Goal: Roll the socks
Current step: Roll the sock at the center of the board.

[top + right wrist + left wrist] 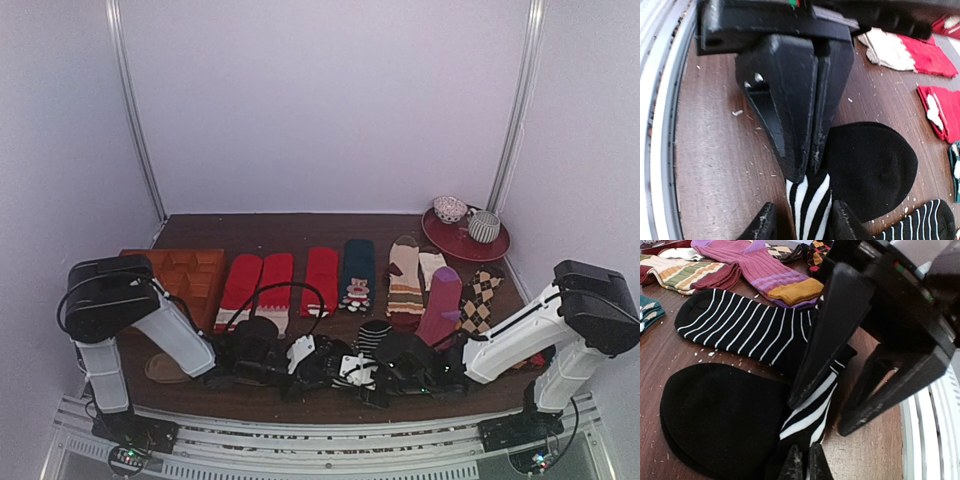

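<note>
The left gripper [802,465] is pinched tight on the white-banded cuff [812,405] of the mostly black ankle sock [715,415], which lies flat on the dark wooden table [670,345] near its front edge. The right gripper [802,222] straddles the same cuff with its jaws apart. A sliver of table shows beside one finger, so it seems not to be clamping. The thinly white-striped sock [740,325] lies just behind, next to a purple ribbed sock [765,270] with a mustard tip.

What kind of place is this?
Probably a robot test booth: plain white walls box in one table, a left arm and right arm are mounted on a metal rail, and assorted socks lie lined up like props.
</note>
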Robot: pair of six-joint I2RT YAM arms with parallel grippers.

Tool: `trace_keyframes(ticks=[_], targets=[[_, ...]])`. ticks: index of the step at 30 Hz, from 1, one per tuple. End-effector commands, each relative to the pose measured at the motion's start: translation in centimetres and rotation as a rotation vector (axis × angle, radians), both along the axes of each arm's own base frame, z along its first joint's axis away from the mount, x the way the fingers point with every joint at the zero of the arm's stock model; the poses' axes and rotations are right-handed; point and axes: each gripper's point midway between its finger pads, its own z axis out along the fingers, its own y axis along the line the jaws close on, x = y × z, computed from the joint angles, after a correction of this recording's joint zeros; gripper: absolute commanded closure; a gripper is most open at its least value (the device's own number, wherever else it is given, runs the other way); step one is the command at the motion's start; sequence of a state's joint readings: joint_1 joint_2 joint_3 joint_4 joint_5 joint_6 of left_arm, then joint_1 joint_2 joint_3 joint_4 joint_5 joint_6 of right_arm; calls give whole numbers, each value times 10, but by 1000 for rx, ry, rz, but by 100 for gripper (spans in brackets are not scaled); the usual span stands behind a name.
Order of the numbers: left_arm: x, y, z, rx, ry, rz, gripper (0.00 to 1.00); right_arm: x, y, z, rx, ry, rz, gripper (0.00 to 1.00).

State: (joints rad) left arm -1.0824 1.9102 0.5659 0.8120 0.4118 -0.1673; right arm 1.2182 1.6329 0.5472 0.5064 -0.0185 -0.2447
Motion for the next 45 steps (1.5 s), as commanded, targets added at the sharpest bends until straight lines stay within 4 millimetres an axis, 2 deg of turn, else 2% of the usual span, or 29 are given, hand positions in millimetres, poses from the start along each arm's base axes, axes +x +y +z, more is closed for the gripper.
trace_keyframes(ticks=[1,5,7,8,10,13,16,20,23,28,32,34,41,45], targets=[[-43,68,-94,381,234,-13,100,7,5,1,-7,-29,-27,68],[-43,67,-94,378,232,-13,100,8,5,-9,-32,13,-53,82],[-36,69,-92,380,209,20,100,7,5,-16,-44,56,-68,89],[-31,68,-88,370,185,43,97,5,6,-19,-46,90,-69,91],[-20,69,-76,347,122,88,86,3,5,-26,-52,176,-82,93],[5,67,-49,299,-17,169,78,-1,3,-36,-61,331,-97,94],[25,61,-5,196,-167,215,71,-6,1,-42,-57,487,-116,93],[26,48,43,61,-321,150,59,-13,-1,-49,-73,703,-140,93],[22,40,58,14,-399,86,58,-14,-3,-53,-84,838,-168,92],[18,33,56,-12,-432,38,58,-11,-15,-63,-62,1050,-247,92],[19,29,45,-3,-427,33,57,-10,-22,-68,-72,1088,-275,92],[22,29,40,3,-432,41,53,-12,-24,-72,-87,1097,-278,92],[29,14,34,12,-455,21,52,-15,-31,-82,-126,1107,-297,92],[26,9,25,19,-436,-8,58,-14,-32,-82,-129,1110,-303,92]])
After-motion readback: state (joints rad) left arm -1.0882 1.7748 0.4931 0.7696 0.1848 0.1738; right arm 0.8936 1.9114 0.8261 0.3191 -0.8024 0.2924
